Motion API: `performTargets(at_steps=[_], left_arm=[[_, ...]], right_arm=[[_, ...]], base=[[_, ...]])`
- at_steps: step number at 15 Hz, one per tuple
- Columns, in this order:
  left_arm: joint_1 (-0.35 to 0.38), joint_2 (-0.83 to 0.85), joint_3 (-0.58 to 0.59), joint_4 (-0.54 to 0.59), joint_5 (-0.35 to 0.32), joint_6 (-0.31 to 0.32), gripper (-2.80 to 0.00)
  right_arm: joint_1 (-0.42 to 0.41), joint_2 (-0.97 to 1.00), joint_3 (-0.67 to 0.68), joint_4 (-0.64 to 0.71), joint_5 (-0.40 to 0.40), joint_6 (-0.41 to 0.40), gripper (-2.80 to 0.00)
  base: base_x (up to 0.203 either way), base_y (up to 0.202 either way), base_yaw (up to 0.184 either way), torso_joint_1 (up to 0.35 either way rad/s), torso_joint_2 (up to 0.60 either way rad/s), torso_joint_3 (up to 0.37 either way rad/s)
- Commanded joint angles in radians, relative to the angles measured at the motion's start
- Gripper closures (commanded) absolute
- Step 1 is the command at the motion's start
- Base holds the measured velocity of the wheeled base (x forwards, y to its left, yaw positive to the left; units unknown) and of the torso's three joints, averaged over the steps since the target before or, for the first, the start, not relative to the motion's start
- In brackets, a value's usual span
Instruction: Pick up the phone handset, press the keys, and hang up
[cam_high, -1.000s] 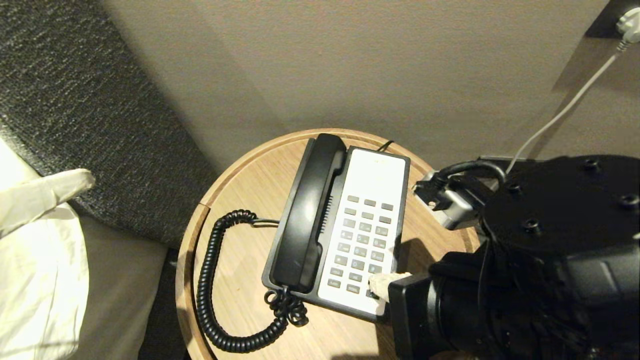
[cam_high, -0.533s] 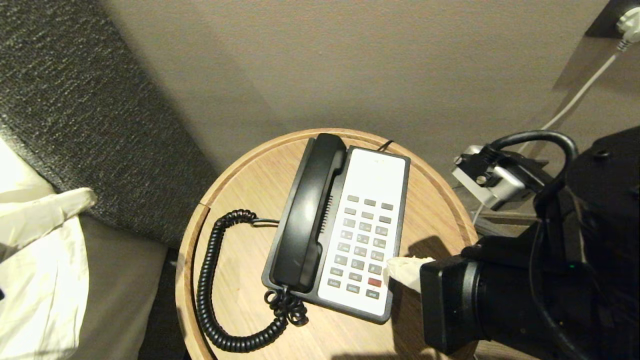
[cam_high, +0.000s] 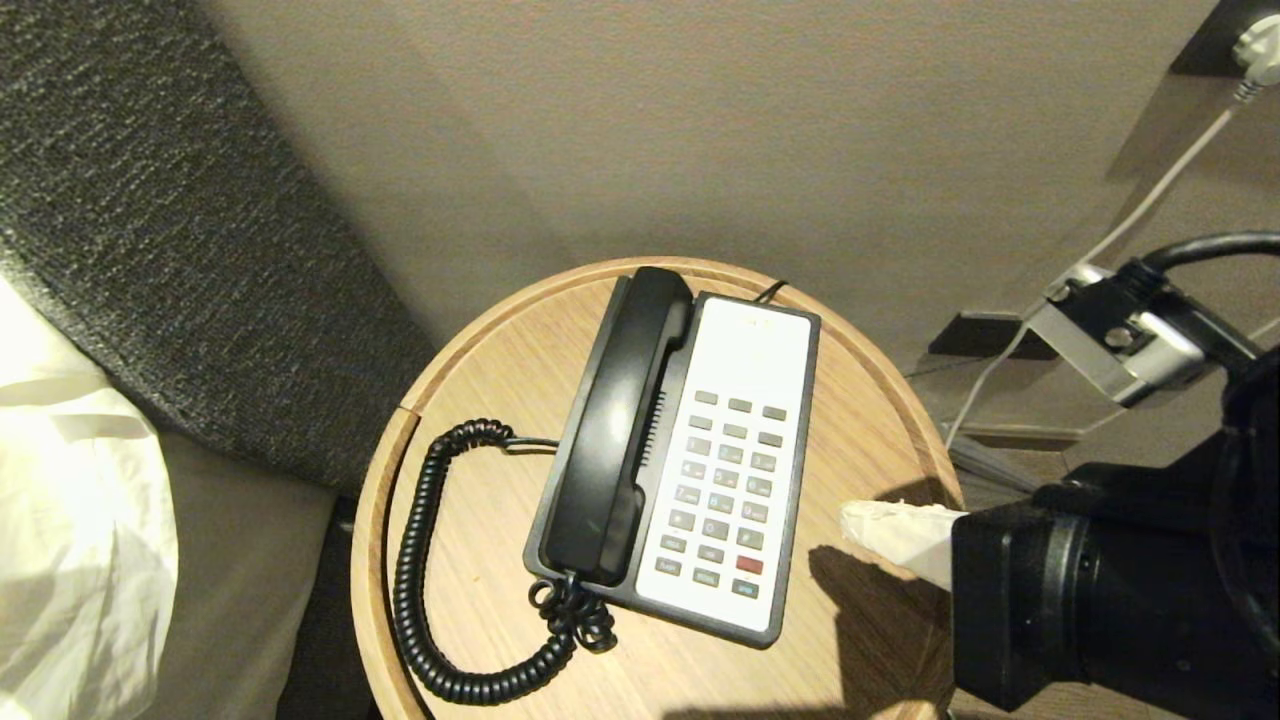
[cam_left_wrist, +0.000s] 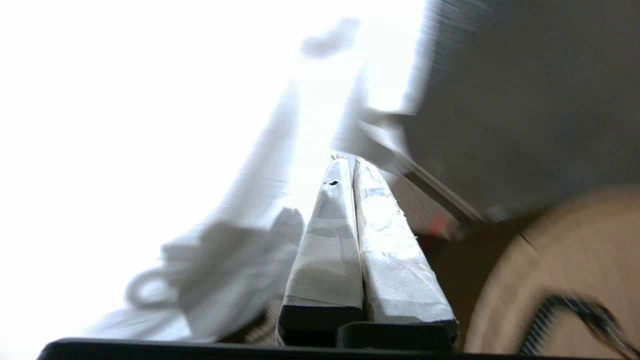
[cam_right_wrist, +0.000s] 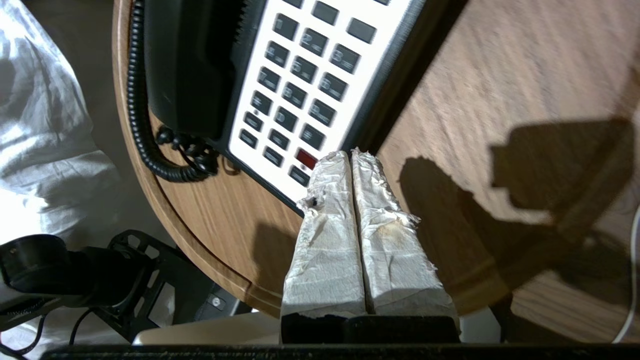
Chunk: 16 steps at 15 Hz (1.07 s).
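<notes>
Head view: the phone handset (cam_high: 612, 432) lies in its cradle on the left side of the phone base (cam_high: 792, 520), on the round wooden tabletop (cam_high: 480, 380). Its coiled cord (cam_high: 425, 590) loops off toward the tabletop's left edge. The keys (cam_high: 725, 490) are bare. The right gripper (cam_high: 862, 522) hovers just beside the base's right edge, holding nothing. The handset looks rigid, smooth and fairly light. I judge its narrow middle the best hold, since the thick ends would slip and the springy cord will tug back.

Left wrist view: the left gripper (cam_left_wrist: 347, 162) has its wrapped fingers pressed together, empty, away from the phone near white bedding (cam_left_wrist: 150, 150).

Right wrist view: the right gripper's fingers (cam_right_wrist: 327, 210) are closed together, tips over the base edge by the red key (cam_right_wrist: 306, 158).
</notes>
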Motion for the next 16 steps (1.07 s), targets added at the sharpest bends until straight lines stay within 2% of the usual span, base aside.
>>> performTargets(at_steps=[1,4,6,7,8,9,11,13,14,15,16], left_arm=[[0.184,-0.127,0.05,0.013,0.005,-0.007,0.0],[0.297,-0.309,0.213,0.048,0.004,-0.007,0.0],[0.33,-0.396,0.343,0.055,-0.006,0.002,0.0],[0.333,-0.427,0.387,0.047,-0.039,0.014,0.0],[0.335,-0.459,0.421,0.034,-0.122,0.05,0.0],[0.336,-0.51,0.463,0.019,-0.194,0.118,0.0],[0.343,-0.633,0.563,-0.025,-0.335,0.29,0.0],[0.348,-0.752,0.676,-0.068,-0.448,0.44,0.0],[0.35,-0.77,0.725,-0.137,-0.489,0.486,0.0],[0.351,-0.77,0.761,-0.227,-0.554,0.502,0.0],[0.351,-0.77,0.792,-0.277,-0.647,0.509,0.0]], right_arm=[[0.001,-0.052,0.033,-0.002,-0.012,0.005,0.0],[0.0,-0.076,0.042,0.002,-0.015,0.005,0.0],[0.001,-0.082,0.037,0.002,-0.018,0.003,0.0],[0.001,-0.082,0.038,-0.001,-0.02,0.003,0.0],[0.001,-0.082,0.041,-0.003,-0.02,0.003,0.0],[0.001,-0.084,0.043,-0.004,-0.02,0.004,0.0],[0.0,-0.084,0.036,-0.006,-0.021,0.004,0.0],[0.001,-0.093,0.036,-0.007,-0.02,0.005,0.0],[0.001,-0.104,0.044,-0.007,-0.02,0.005,0.0],[0.001,-0.113,0.05,-0.007,-0.02,0.005,0.0],[0.001,-0.118,0.054,-0.007,-0.02,0.005,0.0]], base=[[0.0,0.0,0.0,0.0,0.0,0.0],[0.0,0.0,0.0,0.0,0.0,0.0],[0.0,0.0,0.0,0.0,0.0,0.0],[0.0,0.0,0.0,0.0,0.0,0.0],[0.0,0.0,0.0,0.0,0.0,0.0],[0.0,0.0,0.0,0.0,0.0,0.0],[0.0,0.0,0.0,0.0,0.0,0.0],[0.0,0.0,0.0,0.0,0.0,0.0],[0.0,0.0,0.0,0.0,0.0,0.0],[0.0,0.0,0.0,0.0,0.0,0.0],[0.0,0.0,0.0,0.0,0.0,0.0]])
